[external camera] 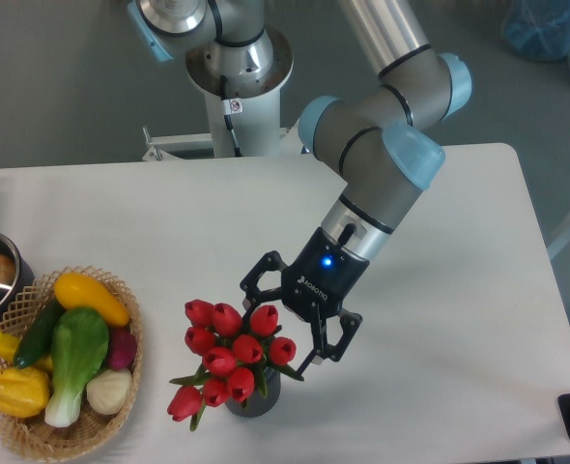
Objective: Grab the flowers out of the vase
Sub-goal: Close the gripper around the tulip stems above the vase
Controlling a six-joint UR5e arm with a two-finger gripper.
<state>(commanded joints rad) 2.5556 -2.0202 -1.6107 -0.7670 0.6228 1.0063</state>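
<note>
Black two-finger claw (pixel 283 327) spread wide, straddling upper-right buds of red tulip bunch (pixel 229 360) standing in ribbed dark grey vase (pixel 258 396). Approach step; next, probably descend toward stems, then clench

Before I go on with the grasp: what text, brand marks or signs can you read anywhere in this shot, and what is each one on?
White lettering on the gripper body beside the blue light: a brand mark, too small and blurred to read.
Small red-and-white sticker on the robot base column: too small to read.
Nothing readable on the flowers, vase, wicker basket or table.
</note>
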